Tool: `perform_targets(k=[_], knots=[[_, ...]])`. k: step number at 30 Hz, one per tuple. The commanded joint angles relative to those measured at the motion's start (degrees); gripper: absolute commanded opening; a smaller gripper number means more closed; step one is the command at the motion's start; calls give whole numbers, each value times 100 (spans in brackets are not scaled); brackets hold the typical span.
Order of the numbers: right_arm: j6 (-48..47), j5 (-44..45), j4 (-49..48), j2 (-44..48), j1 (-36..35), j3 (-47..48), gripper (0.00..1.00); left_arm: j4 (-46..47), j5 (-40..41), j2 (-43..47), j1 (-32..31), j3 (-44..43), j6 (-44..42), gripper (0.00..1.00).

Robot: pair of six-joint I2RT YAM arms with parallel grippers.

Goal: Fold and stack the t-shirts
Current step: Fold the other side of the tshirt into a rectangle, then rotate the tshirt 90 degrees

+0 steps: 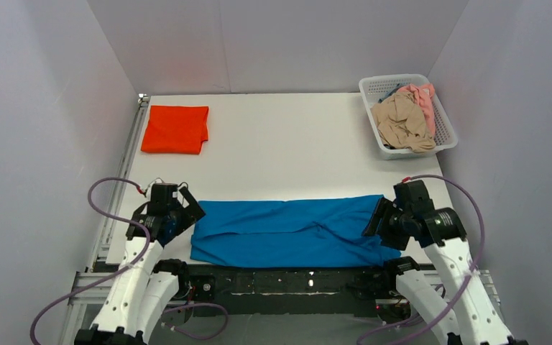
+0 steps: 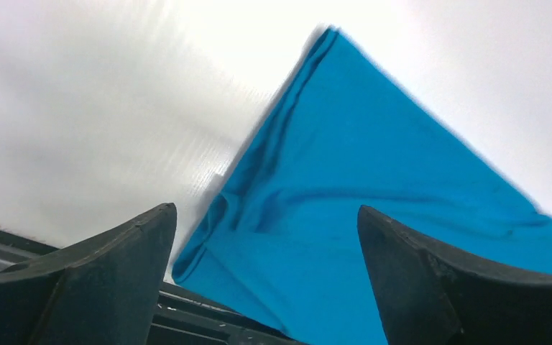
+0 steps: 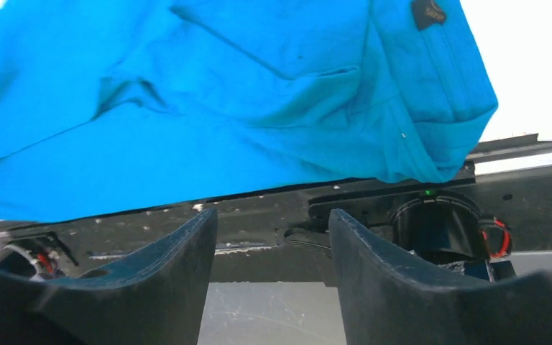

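Note:
The bright blue t-shirt [image 1: 287, 231] lies folded into a long band across the near edge of the table; it also shows in the left wrist view [image 2: 374, 194] and the right wrist view [image 3: 259, 93]. My left gripper [image 1: 185, 213] is open and empty at the band's left end, the cloth between its jaws [image 2: 266, 215] but not held. My right gripper [image 1: 375, 219] is open and empty at the band's right end; in the right wrist view [image 3: 273, 219] it hangs past the table's near edge. The orange-red t-shirt [image 1: 175, 129] lies folded at the far left. Beige [image 1: 401, 122] and pink [image 1: 422, 97] shirts lie crumpled in the basket.
The white plastic mesh basket [image 1: 446, 128] stands at the far right corner. The table [image 1: 287, 151] is white, with grey walls on three sides. A black metal rail [image 1: 295, 279] with the arm bases runs along the near edge.

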State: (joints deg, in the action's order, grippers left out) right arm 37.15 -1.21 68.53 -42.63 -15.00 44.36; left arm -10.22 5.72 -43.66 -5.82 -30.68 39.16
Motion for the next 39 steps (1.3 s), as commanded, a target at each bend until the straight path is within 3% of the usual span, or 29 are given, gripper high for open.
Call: perform_targets(k=[1, 3, 6, 11, 17, 22, 29, 35, 39], knots=[[219, -174, -95, 798, 6, 341, 76, -1106, 784, 359, -33, -817, 389, 98], [157, -408, -744, 766, 6, 291, 81, -1265, 375, -131, -37, -1401, 489, 98], [-17, -880, -1638, 274, 6, 192, 83, -1356, -886, -1147, -86, -2103, 436, 98], [-155, -802, -2557, -1632, 6, 410, 86, -1107, -1966, -2752, -480, -2271, 442, 98], [-665, -227, -3066, -3305, 24, 749, 88, -596, -2139, -3687, -725, -1790, 344, 98], [-517, -855, -3431, -4352, 24, 751, 88, -440, -2086, -4190, -727, -1436, 333, 98], [-303, -789, -3344, -4791, 26, 594, 88, -546, -1805, -4506, -727, -1324, 236, 98], [-320, -1047, -3122, -4386, 51, 304, 90, -685, -1635, -4534, -727, -1384, 188, 98], [-295, -899, -3215, -5089, 143, 794, 90, -755, -1792, -4534, -726, -1453, 208, 98]])
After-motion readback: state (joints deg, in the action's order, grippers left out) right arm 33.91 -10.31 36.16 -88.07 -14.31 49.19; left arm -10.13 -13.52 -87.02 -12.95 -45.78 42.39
